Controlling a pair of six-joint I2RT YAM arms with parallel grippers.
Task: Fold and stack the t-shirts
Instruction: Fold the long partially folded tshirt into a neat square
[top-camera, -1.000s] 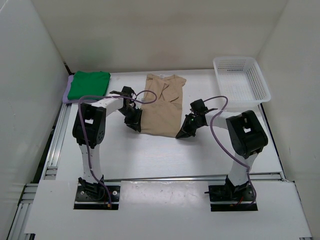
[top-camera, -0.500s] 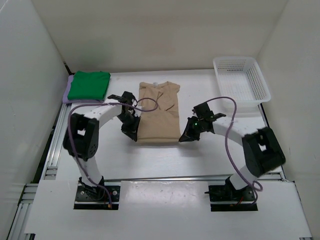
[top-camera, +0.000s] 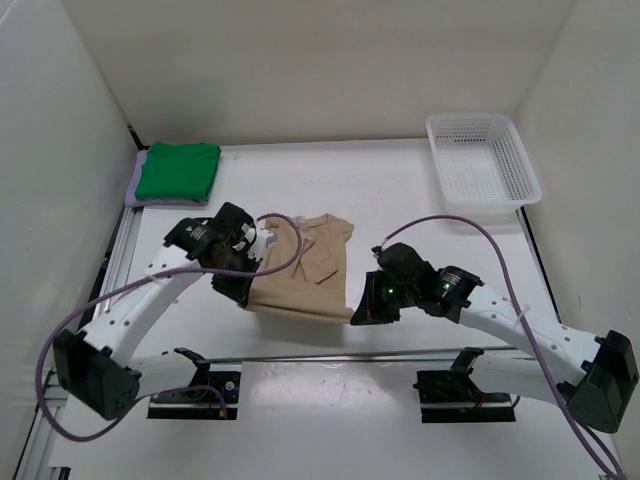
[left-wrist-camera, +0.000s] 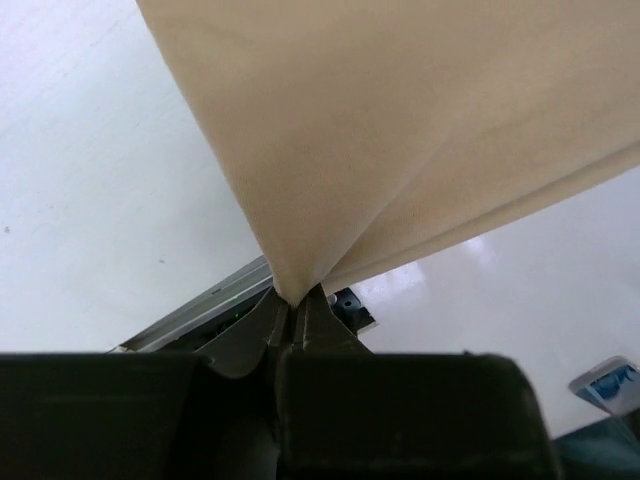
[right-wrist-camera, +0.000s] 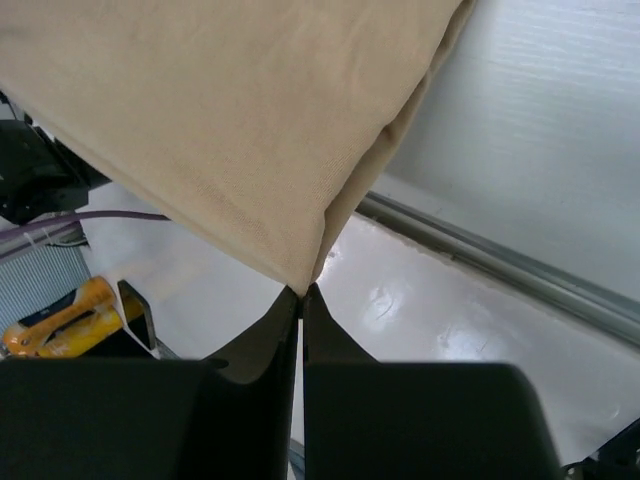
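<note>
- upper left of the top view: green t-shirt (top-camera: 178, 170) is lying folded on the lavender t-shirt (top-camera: 131, 189); stack is sitting just as a second ago; two of three look done
- left gripper (top-camera: 237, 288), left of centre: jaws have been closing over the last second; now pressed together, pinching the near left corner of the beige t-shirt (top-camera: 305, 272); left wrist view is showing cloth fanning up out of the tips (left-wrist-camera: 293, 315)
- centre: beige t-shirt is sliding from mid-table down toward the bottom of the frame, near hem lifted, collar end trailing on the table (top-camera: 420, 200)
- right gripper (top-camera: 362, 312), right of centre: likewise closed tight, pinching the near right corner
- meaning: both corners secured; shirt probably being dragged flat, ready for folding
- upper right: white basket (top-camera: 482, 160) is sitting untouched
</note>
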